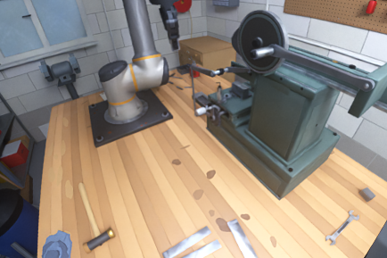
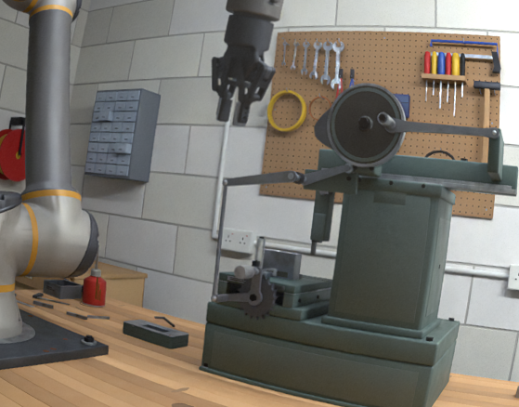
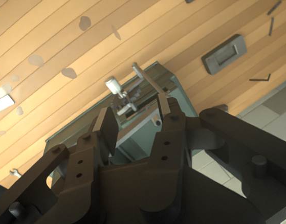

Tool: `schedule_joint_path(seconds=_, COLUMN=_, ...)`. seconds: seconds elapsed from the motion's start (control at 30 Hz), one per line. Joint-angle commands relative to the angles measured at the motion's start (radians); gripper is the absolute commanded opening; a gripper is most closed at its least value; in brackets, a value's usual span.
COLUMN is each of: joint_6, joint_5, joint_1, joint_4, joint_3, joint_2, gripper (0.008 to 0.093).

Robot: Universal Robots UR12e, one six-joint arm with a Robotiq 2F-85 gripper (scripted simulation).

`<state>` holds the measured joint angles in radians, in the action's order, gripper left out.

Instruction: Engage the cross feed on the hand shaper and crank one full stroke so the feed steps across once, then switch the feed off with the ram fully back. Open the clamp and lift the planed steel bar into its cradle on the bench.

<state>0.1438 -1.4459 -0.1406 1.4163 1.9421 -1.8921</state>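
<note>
The steel bar (image 2: 279, 264) sits in the shaper's clamp, mostly hidden behind the ratchet wheel (image 2: 257, 297) and the white feed knob (image 2: 242, 271). The green hand shaper (image 1: 285, 114) stands on the bench with its black crank wheel (image 1: 260, 42) and handle (image 1: 263, 52) at the top. A thin feed rod (image 2: 219, 237) runs down from the ram linkage to the ratchet. My gripper (image 2: 234, 114) hangs high above the shaper's feed end, pointing down, partly open and empty. From the wrist camera the feed knob (image 3: 113, 84) shows far below my fingers (image 3: 136, 115). The grey cradle (image 2: 155, 332) lies on the bench left of the shaper.
Behind stand a block wall, a pegboard (image 2: 382, 65) of tools and a drawer cabinet (image 2: 120, 134). My arm's base (image 1: 127, 96) is bolted left of the shaper. A red oil can (image 2: 94, 289), a hammer (image 1: 91, 217), metal strips (image 1: 196, 241) and a spanner (image 1: 341, 227) lie about.
</note>
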Motion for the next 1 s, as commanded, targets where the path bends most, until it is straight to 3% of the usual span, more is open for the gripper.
schedule_joint_path(seconds=0.0, joint_6=-0.017, joint_5=-0.01, joint_1=0.005, joint_4=0.013, joint_3=-0.002, joint_2=-0.003, gripper=0.044)
schedule_joint_path(seconds=0.4, joint_6=-0.18, joint_5=-0.105, joint_1=0.059, joint_4=0.136, joint_3=-0.009, joint_2=-0.027, gripper=0.044)
schedule_joint_path(seconds=0.8, joint_6=-0.213, joint_5=-0.124, joint_1=0.07, joint_4=0.161, joint_3=-0.011, joint_2=-0.032, gripper=0.044)
schedule_joint_path(seconds=0.97, joint_6=-0.213, joint_5=-0.125, joint_1=0.07, joint_4=0.161, joint_3=-0.011, joint_2=-0.033, gripper=0.048)
